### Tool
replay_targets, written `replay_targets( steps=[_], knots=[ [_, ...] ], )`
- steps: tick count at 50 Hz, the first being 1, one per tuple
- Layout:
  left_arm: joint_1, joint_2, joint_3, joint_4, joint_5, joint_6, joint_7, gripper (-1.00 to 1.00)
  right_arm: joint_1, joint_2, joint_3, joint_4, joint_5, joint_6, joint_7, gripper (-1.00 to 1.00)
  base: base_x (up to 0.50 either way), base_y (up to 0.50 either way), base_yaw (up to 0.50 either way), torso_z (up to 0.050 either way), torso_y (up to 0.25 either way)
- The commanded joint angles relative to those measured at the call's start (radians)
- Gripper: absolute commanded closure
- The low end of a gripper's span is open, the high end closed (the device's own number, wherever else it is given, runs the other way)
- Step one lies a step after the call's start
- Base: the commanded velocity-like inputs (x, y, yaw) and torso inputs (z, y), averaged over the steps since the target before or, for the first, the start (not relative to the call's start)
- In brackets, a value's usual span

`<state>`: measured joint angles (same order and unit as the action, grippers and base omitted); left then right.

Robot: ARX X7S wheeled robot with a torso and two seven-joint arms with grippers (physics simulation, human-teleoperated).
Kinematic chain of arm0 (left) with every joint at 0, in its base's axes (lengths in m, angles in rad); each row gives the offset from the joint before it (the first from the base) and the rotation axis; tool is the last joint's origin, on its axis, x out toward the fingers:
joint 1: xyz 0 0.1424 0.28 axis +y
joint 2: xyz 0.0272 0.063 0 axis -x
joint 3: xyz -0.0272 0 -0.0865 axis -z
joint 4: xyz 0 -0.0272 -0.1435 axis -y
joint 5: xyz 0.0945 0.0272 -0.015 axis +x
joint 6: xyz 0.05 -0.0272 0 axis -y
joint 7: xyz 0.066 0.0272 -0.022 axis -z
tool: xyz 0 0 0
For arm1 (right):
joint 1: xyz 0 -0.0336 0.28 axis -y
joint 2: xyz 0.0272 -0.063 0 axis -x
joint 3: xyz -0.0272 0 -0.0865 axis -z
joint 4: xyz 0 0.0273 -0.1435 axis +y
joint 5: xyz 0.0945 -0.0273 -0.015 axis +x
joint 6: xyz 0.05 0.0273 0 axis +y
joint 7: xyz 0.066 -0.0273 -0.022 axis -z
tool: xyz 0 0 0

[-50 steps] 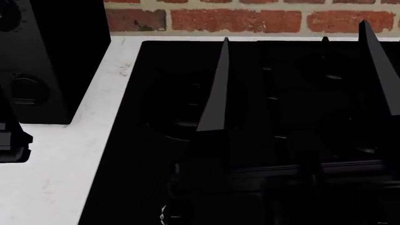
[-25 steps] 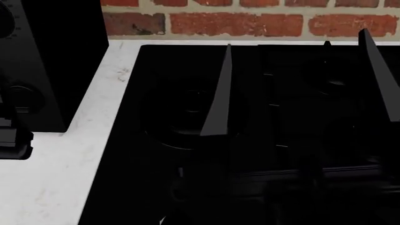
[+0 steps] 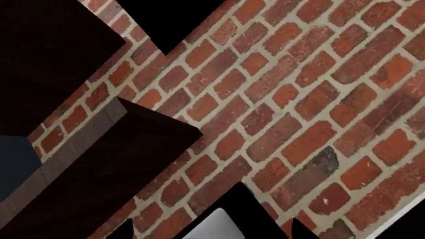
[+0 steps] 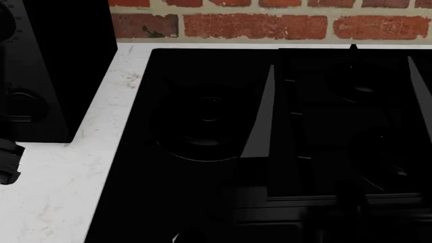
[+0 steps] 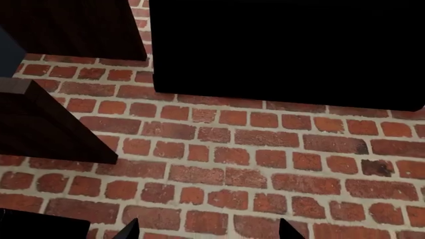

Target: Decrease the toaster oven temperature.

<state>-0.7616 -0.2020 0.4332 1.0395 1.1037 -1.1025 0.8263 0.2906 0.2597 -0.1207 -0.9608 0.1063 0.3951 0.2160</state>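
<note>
The toaster oven stands at the far left of the head view, a black box with a dark grey side panel. One round black knob shows low on the panel, and the edge of a second shows at the top left corner. A black part of my left arm sits at the left edge, just below and in front of that knob, not touching it. In the left wrist view my left gripper is open and empty, facing the brick wall. My right gripper is open and empty above the cooktop, its fingers spread wide.
The flat black cooktop with burner rings fills the middle and right. A strip of white counter runs between it and the oven. A red brick wall stands behind. Dark cabinets and a black hood hang above.
My right gripper's fingers have dropped lower and shifted right over the cooktop. The part of my left arm at the left edge has slid down and further out of view.
</note>
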Motion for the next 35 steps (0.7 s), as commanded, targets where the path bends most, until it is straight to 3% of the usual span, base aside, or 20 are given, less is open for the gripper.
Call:
replay_targets(
  steps=[1,13,14,15,25,35],
  knots=[
    [-0.003,-0.074,0.078,-0.092,0.210,0.063,0.226,-1.00,-0.046,-0.011,0.025,0.068,0.018,-0.077,-0.011,-1.00,0.00,0.00,0.00,0.000,0.000],
    [-0.002,-0.078,0.076,-0.095,0.213,0.067,0.225,-1.00,-0.044,0.000,0.019,0.068,0.025,-0.079,0.003,-1.00,0.00,0.00,0.00,0.000,0.000],
    [-0.039,-0.219,0.034,-0.187,0.186,0.092,0.310,-1.00,-0.067,-0.002,0.018,0.057,0.023,-0.088,0.009,-1.00,0.00,0.00,0.00,0.000,0.000],
    [-0.036,-0.232,0.031,-0.192,0.172,0.099,0.306,-1.00,-0.069,-0.001,0.018,0.057,0.025,-0.090,0.010,-1.00,0.00,0.00,0.00,0.000,0.000],
    [0.008,-0.309,0.041,-0.236,0.103,0.130,0.359,-1.00,-0.090,0.011,0.026,0.042,0.032,-0.096,0.024,-1.00,0.00,0.00,0.00,0.000,0.000],
    [-0.005,-0.329,0.047,-0.257,0.094,0.134,0.403,-1.00,-0.107,0.022,0.035,0.045,0.042,-0.114,0.036,-1.00,0.00,0.00,0.00,0.000,0.000]
  ],
)
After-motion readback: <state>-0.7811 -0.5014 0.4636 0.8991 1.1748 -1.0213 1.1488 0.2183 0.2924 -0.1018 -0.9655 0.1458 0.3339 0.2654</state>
